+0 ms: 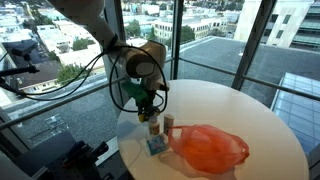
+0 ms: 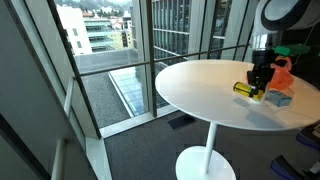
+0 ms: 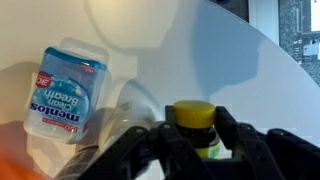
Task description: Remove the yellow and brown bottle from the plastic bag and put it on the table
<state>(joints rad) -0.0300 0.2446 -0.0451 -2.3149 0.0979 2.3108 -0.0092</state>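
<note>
Above white table (image 1: 270, 120), beside orange bag (image 1: 208, 148): claw (image 3: 196, 135) clamped around yellow-capped bottle (image 3: 194, 113). Likely light, rigid, slick plastic; best gripped mid-body, below cap.

bottle (image 3: 195, 125) 3 | Mentos tub (image 3: 65, 90) 1 | orange bag (image 1: 207, 148) 1 | table (image 1: 262, 125) 1

We see the yellow-capped bottle (image 3: 193, 110) out of the crumpled orange bag (image 1: 208, 148), gripped below its cap by the gripper (image 3: 195, 135), near the bag on the round white table (image 1: 262, 128).
</note>
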